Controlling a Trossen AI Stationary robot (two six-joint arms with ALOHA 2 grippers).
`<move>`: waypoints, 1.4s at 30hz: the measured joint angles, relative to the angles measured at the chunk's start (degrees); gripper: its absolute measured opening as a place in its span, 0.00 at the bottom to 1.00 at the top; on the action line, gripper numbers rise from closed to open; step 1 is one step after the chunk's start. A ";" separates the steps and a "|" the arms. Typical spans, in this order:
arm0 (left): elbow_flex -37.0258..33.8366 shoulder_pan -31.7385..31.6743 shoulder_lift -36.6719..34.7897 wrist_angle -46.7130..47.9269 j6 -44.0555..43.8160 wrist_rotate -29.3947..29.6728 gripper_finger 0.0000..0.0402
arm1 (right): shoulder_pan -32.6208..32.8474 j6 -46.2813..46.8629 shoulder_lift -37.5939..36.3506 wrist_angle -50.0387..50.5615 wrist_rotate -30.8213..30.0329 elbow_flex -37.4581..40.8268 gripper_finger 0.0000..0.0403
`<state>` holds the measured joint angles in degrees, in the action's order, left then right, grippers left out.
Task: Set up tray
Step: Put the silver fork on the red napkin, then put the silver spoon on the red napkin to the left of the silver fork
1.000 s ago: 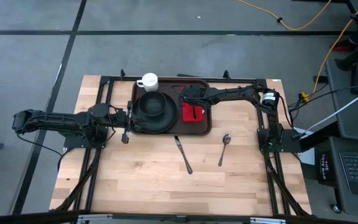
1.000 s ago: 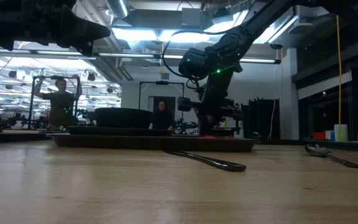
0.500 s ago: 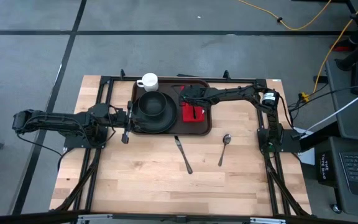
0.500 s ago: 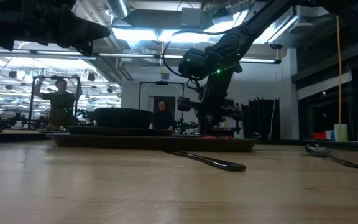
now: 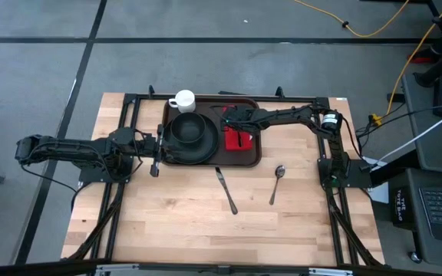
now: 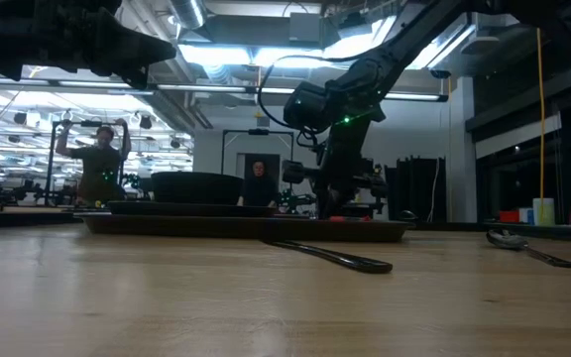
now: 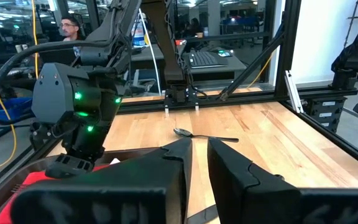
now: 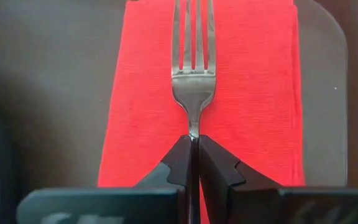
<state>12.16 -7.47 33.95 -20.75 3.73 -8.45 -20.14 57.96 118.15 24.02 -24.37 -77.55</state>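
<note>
The dark brown tray (image 5: pixel 255 157) lies at the table's far middle, seen edge-on in the low view (image 6: pixel 167 227). On it sit a round black plate (image 5: pixel 176 153) with a black bowl (image 5: pixel 189 129) and a red napkin (image 5: pixel 238 140). My right gripper (image 5: pixel 227 116) stands over the napkin (image 8: pixel 253 93), shut on a silver fork (image 8: pixel 192 93). My left gripper (image 5: pixel 162 148) hovers by the tray's left rim, well above the table. Its fingers (image 7: pixel 196 149) are open by a narrow gap and hold nothing. My right gripper pinches the fork's handle (image 8: pixel 193 127) just behind the head, between its two fingertips. It comes from above, and the fork runs on past the fingertips with its tines over the red napkin. Whether the fork rests on the napkin, I cannot tell.
A white mug (image 5: pixel 183 100) stands at the tray's far left corner. A knife (image 5: pixel 226 190) and a spoon (image 5: pixel 277 182) lie on the bare wood on the near side of the tray. People stand in the room beyond the table.
My right gripper has stayed in place over the napkin, still shut on the fork.
</note>
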 joint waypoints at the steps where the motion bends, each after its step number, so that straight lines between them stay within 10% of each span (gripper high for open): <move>1: 0.00 -0.02 0.00 0.00 0.00 0.00 0.11 | 0.00 -0.04 0.00 0.04 -0.01 0.00 0.07; 28: 0.00 -0.01 0.00 0.05 0.00 0.01 0.11 | -0.66 -13.34 -4.08 7.71 2.41 -7.46 0.12; 42: 0.00 -0.02 0.00 0.00 0.00 0.00 0.11 | 8.70 -30.13 -20.23 14.09 -1.20 -3.14 0.02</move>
<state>12.16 -7.49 33.95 -20.75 3.73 -8.45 -11.44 27.83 97.91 38.11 -25.57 -80.69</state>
